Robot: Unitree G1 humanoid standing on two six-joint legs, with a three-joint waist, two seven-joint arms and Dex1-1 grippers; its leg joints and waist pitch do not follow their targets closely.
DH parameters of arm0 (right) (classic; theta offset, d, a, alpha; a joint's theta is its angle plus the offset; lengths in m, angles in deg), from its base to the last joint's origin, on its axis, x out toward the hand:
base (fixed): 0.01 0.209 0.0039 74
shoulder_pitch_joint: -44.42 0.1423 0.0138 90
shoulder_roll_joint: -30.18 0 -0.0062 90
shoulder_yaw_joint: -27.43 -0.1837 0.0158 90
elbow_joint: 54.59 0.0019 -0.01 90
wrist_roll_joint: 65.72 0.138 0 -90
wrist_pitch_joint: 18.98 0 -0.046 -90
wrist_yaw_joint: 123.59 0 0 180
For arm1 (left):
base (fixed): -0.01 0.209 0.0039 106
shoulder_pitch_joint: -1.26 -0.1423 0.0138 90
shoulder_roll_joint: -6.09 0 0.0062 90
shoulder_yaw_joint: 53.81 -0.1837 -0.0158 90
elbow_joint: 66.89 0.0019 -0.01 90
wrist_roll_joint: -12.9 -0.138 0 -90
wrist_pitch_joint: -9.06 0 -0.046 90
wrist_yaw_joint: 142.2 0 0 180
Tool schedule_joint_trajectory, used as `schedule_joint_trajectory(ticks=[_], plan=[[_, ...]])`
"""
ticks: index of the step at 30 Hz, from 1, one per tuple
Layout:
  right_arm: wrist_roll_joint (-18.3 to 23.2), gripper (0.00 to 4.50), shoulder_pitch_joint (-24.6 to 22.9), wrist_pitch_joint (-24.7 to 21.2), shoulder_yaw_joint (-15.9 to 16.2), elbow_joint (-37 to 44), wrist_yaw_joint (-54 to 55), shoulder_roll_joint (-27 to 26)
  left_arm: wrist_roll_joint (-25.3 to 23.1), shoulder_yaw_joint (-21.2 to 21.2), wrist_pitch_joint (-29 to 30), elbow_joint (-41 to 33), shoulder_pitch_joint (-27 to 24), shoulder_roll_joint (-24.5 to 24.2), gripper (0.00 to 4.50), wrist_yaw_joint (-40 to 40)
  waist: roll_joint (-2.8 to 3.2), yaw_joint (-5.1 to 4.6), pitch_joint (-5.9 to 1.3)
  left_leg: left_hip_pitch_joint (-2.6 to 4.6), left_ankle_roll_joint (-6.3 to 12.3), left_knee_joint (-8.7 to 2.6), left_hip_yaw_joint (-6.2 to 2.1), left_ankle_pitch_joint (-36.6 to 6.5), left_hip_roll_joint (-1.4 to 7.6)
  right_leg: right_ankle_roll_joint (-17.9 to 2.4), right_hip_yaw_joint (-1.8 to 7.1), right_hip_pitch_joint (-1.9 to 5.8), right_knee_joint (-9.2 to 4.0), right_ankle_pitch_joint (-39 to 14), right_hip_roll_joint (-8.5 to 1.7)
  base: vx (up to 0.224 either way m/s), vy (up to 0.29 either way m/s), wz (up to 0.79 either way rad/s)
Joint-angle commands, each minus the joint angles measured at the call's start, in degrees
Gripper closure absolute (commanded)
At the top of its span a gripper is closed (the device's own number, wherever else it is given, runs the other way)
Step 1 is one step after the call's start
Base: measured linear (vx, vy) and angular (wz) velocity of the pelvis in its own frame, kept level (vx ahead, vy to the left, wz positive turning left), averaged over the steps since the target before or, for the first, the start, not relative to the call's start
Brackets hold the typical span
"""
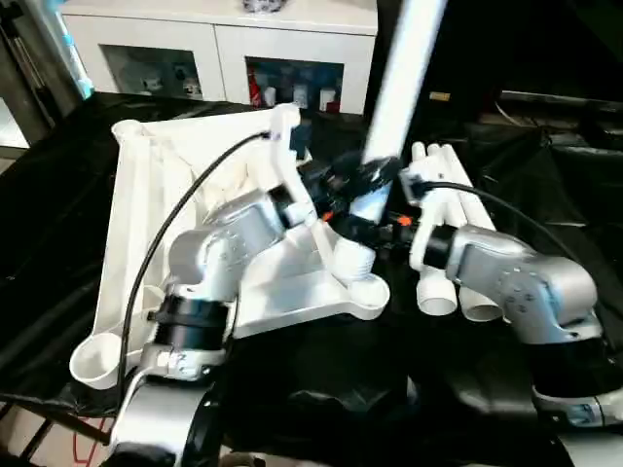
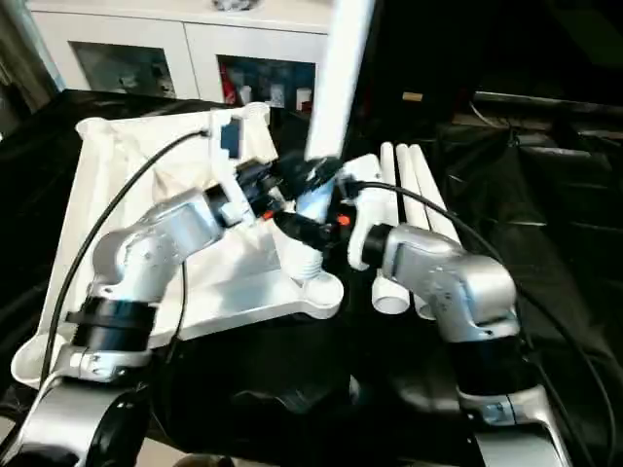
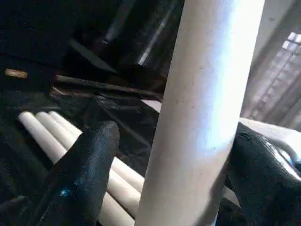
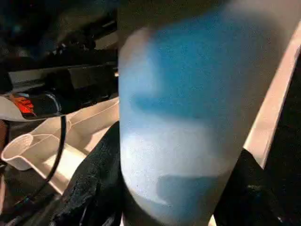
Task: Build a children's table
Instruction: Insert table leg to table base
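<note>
Between the two grippers, a white tube leg (image 1: 401, 83) stands almost upright, its threaded lower end at the near corner socket (image 1: 364, 287) of the upturned white tabletop (image 1: 146, 195). From one side, the right gripper (image 4: 178, 188) clasps the leg low down, fingers against it. Opposite, the left gripper (image 3: 164, 160) straddles the leg, one finger (image 3: 87, 165) standing clear. Three spare legs (image 1: 458, 199) lie just beyond the right gripper on black cloth (image 1: 545, 165).
</note>
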Motion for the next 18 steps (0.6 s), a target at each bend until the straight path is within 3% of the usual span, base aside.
schedule_joint_trajectory(ticks=[1,9,13,18], plan=[[-1.26,2.61,1.71,1.88,1.13,0.58,-0.12,-0.31,-0.97,2.32,-0.76,1.37,2.28,0.98,1.09,-5.73,-1.1,0.21,-4.28,0.85,3.53,-2.85,-0.72,-0.06,2.74,-14.39,2.75,3.69,-3.29,7.23,-4.57,0.0,0.0,0.0],[-3.88,2.61,3.4,3.89,2.03,-0.88,0.54,-1.61,-1.91,4.48,-0.42,2.12,3.81,2.51,1.77,-13.15,-1.12,0.6,-4.31,0.88,3.89,-2.72,-0.75,0.37,2.77,-14.42,2.73,3.56,-3.13,7.41,-4.54,0.0,0.0,0.0],[-2.87,2.61,4.89,3.78,-0.84,-2.88,2.66,-4.34,-2.6,5.77,-0.27,3.03,4.23,3.36,2.08,-18.52,-1.14,0.58,-4.3,0.92,3.84,-2.76,-0.79,-0.03,2.74,-14.38,2.69,3.51,-3.29,6.57,-4.51,0.0,0.0,0.0],[-3.04,2.61,5.34,4.04,-1.16,-3.15,2.67,-5.33,-2.31,6.46,-0.59,3.0,4.25,3.99,2.5,-20.52,-1.39,0.75,-4.36,0.87,4.1,-2.68,-0.74,0.8,2.72,-14.26,2.71,3.54,-3.11,7.76,-4.56,0.0,0.0,0.0]])
